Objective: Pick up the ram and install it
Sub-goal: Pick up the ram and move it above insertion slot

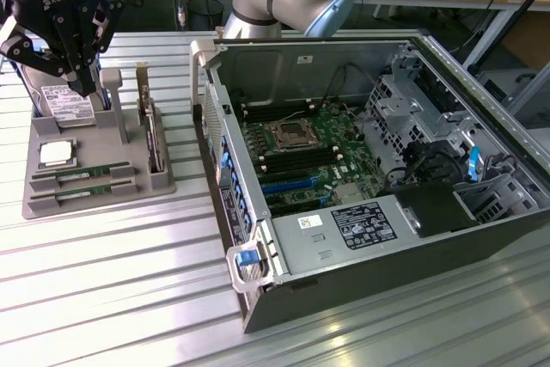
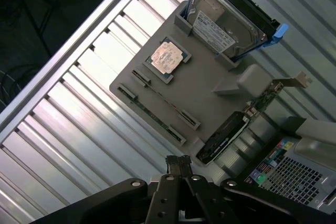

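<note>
Two ram sticks lie edge-up in the front slots of a grey holder tray at the exterior view's left. In the wrist view the ram shows as thin green strips across the tray. My black gripper hangs above the tray's back end, over the hard drive, well above the ram. Its fingers are pressed together, shut with nothing between them. The open computer case with its motherboard lies at the exterior view's right.
The tray also carries a silver processor chip, a hard drive in a blue frame, and an upright expansion card. The ribbed metal table stretches in front. The case wall stands close beside the tray.
</note>
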{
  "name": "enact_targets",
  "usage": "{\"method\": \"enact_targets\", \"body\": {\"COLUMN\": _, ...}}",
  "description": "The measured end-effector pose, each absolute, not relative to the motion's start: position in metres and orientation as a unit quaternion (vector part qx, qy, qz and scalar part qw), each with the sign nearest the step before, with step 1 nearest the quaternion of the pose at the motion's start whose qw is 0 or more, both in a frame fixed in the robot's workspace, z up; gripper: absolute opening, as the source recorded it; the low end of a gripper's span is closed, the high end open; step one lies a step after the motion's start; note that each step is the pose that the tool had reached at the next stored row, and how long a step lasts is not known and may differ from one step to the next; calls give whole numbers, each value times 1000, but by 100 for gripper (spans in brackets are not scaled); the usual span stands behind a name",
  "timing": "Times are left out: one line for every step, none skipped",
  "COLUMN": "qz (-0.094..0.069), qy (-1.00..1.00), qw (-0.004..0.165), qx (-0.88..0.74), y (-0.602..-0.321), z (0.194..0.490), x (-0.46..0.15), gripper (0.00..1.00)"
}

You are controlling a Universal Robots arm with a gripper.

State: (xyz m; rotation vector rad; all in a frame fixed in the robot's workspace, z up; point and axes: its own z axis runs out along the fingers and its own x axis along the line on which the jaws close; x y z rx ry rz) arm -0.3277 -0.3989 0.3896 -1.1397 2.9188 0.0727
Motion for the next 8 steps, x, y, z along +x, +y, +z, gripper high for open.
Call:
{"method": "enact_targets", "body": {"qz": 23, "qy": 931, "qw": 4, "qx": -364, "y": -399, "z": 390, "x": -328, "gripper": 10}}
{"method": "enact_targets", "body": {"qz": 23, "qy": 931, "qw": 4, "qx": -365, "y": -399, "z": 390, "x": -328, "gripper": 10}}
{"method": "enact_targets", "body": {"qz": 23, "qy": 931, "qw": 4, "qx": -365, "y": -399, "z": 390, "x": -328, "gripper": 10}}
{"method": "enact_targets", "body": {"qz": 23, "qy": 930, "qw": 4, "qx": -366, "y": -399, "z": 390, "x": -328, "gripper": 10}}
{"method": "enact_targets", "body": {"qz": 23, "qy": 930, "qw": 4, "qx": -367, "y": -399, "z": 390, "x": -328, "gripper": 10}}
{"method": "enact_targets", "body": {"qz": 23, "qy": 930, "qw": 4, "qx": -368, "y": -399, "z": 390, "x": -328, "gripper": 10}}
{"method": "enact_targets", "body": {"qz": 23, "qy": 929, "qw": 4, "qx": -368, "y": -399, "z": 390, "x": -328, "gripper": 10}}
{"method": "enact_targets", "body": {"qz": 23, "qy": 929, "qw": 4, "qx": -368, "y": -399, "z": 390, "x": -328, "gripper": 10}}
